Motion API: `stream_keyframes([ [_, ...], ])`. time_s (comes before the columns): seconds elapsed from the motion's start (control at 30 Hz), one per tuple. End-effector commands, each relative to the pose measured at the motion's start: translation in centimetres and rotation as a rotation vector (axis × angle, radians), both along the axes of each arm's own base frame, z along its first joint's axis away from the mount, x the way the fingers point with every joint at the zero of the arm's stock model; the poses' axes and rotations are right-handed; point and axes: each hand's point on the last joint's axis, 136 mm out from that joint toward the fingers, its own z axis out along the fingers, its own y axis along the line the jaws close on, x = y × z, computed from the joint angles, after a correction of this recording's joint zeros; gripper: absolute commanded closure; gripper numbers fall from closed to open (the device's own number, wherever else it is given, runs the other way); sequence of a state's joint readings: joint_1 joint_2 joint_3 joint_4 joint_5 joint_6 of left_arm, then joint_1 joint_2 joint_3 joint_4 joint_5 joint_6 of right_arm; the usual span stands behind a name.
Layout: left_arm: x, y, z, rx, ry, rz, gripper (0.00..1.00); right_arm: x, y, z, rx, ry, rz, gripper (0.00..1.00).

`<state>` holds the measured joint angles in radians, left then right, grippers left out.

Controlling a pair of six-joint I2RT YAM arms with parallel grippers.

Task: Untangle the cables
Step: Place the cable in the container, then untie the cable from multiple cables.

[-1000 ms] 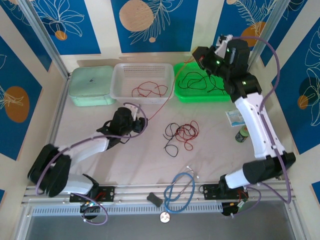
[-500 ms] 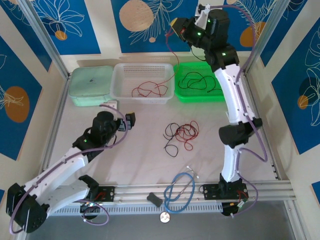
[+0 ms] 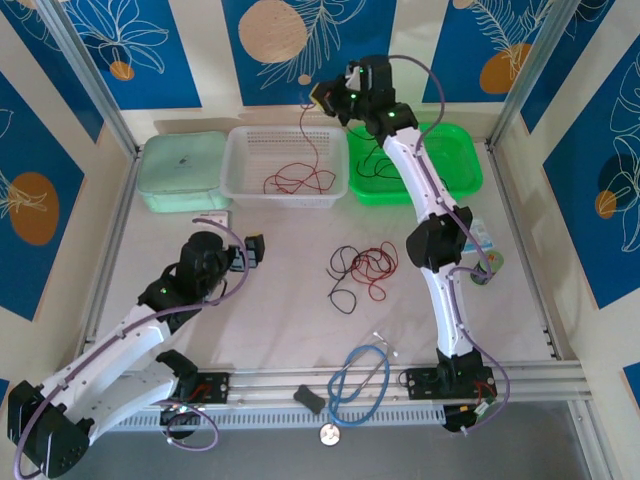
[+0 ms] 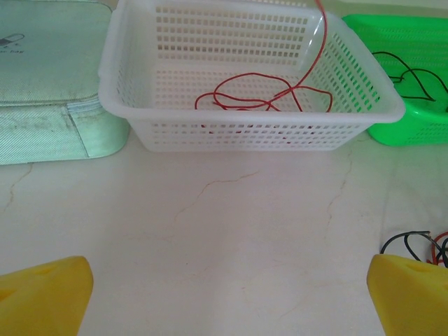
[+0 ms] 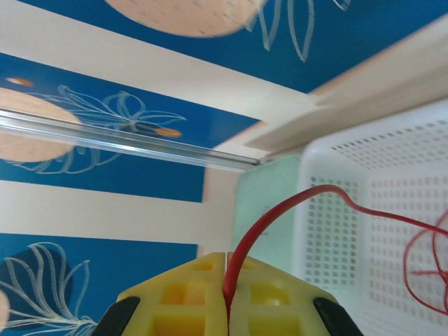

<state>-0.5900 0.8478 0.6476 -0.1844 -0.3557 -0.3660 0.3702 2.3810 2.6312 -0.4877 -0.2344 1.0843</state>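
The right gripper (image 5: 225,283) clamped a red cable (image 5: 238,255) above the far white basket (image 4: 245,129). The left gripper (image 4: 224,297) gaped wide, nearer, over the table (image 4: 231,217).

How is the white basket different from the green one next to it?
The white basket is white and holds a red cable, whose end runs up to the right gripper; the green basket is bright green and holds a black cable. Both have holey walls and sit side by side.
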Motion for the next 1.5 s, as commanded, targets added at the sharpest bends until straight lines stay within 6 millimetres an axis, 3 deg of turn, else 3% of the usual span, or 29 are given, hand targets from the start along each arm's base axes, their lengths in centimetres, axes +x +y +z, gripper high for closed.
stream_keyframes([
  [0.0, -0.5, -0.1, -0.4, -0.008, 0.02, -0.02, 0.0, -0.3, 1.7, -2.8, -0.096, -0.005, -0.001, 1.0],
  [0.17, -0.7, -0.4, 0.4, -0.029, 0.013, -0.038, 0.0, 0.3, 3.0, -10.5, -0.292, 0.053, -0.037, 1.0],
  [0.33, -1.0, -0.6, 1.4, -0.039, 0.011, -0.057, 0.0, 0.8, 3.5, -16.1, -0.478, 0.049, -0.048, 1.0],
  [0.5, -1.5, -0.7, 2.3, -0.049, 0.006, -0.071, 0.0, 1.0, 2.7, -19.2, -0.612, 0.038, -0.056, 0.96],
  [0.63, -1.7, -0.9, 2.6, -0.06, 0.012, -0.083, 0.0, 0.9, 2.5, -20.2, -0.669, 0.025, -0.035, 0.78],
  [0.77, -1.8, -1.5, 2.9, -0.072, 0.025, -0.105, 0.0, 0.6, 2.3, -19.7, -0.689, 0.012, -0.017, 0.6],
  [0.87, -1.9, -2.3, 2.9, -0.077, 0.044, -0.137, 0.0, 0.4, 2.1, -18.4, -0.692, -0.002, -0.016, 0.57],
  [1.1, -2.4, -5.2, 2.1, -0.079, 0.122, -0.254, 0.0, -0.8, 0.8, -12.9, -0.712, -0.066, -0.034, 0.45],
  [1.27, -2.8, -7.7, 0.2, -0.04, 0.207, -0.338, 0.03, -2.7, -1.4, -9.3, -0.758, -0.077, -0.08, 0.33],
  [1.47, -3.2, -10.6, -2.2, 0.008, 0.291, -0.408, 0.07, -6.3, -4.3, -7.3, -0.812, -0.047, -0.128, 0.25],
])
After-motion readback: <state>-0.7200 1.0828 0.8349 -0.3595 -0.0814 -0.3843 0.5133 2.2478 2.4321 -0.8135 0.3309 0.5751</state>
